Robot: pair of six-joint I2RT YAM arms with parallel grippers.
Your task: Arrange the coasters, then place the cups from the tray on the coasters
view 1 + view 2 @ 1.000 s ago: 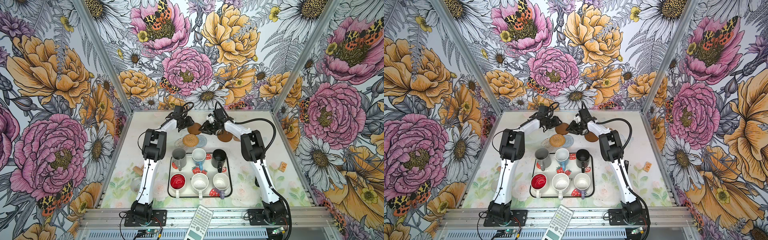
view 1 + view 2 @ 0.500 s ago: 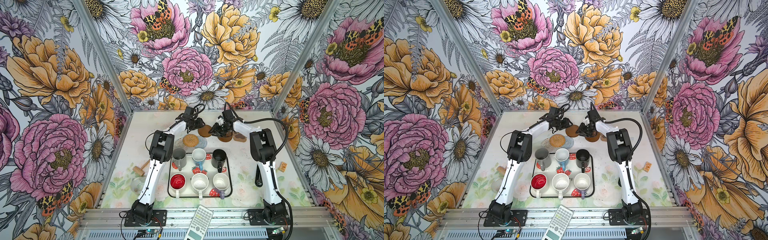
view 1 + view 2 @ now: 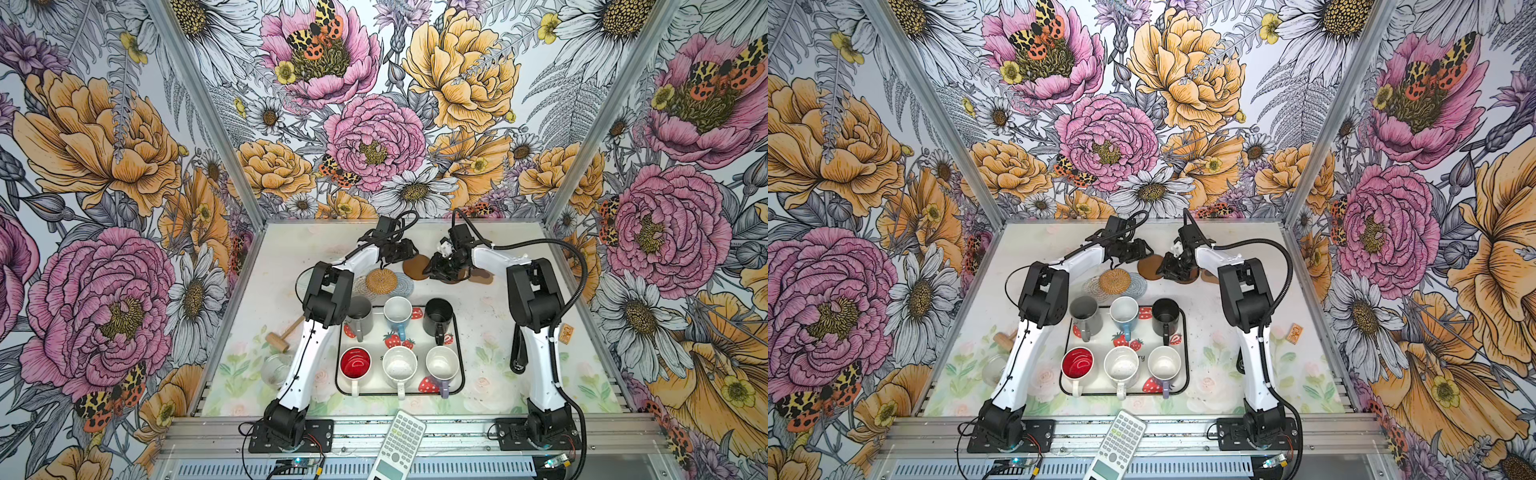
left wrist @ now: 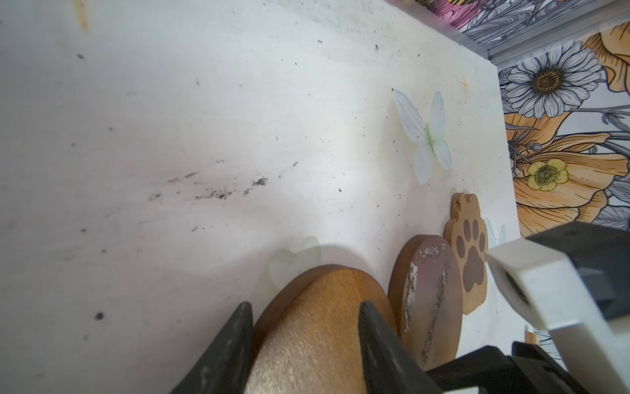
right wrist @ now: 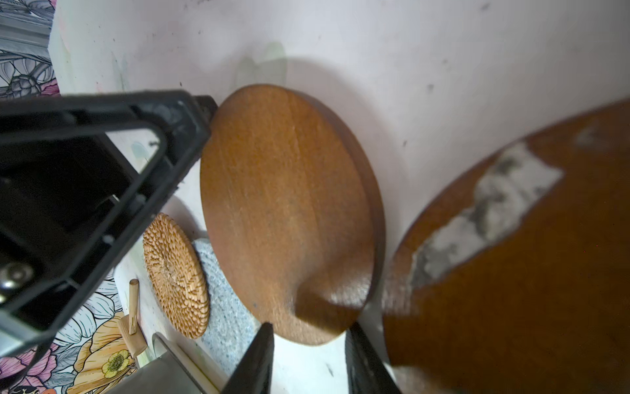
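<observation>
left fingers (image 4: 235, 348): apart, straddling the plain brown disc (image 4: 324, 324); whether they clamp it cannot be told.
right fingers (image 5: 255, 361): apart, with the same disc's near rim between them; whether they grip it is unclear.
plain brown disc: far side of the worktop (image 3: 299, 257), beyond the tray (image 3: 419, 332).
scuffed brown disc (image 4: 426, 296): just beside the plain one, with whitish patches on its face.
paw coaster (image 4: 468, 259): flat, just beside the scuffed disc.
rattan coaster (image 3: 381, 281): overlaps the whitish crochet mat (image 3: 359, 287) and the blue-grey crochet mat (image 3: 407, 286).
cups (image 3: 400, 365): all six upright on the tray.
</observation>
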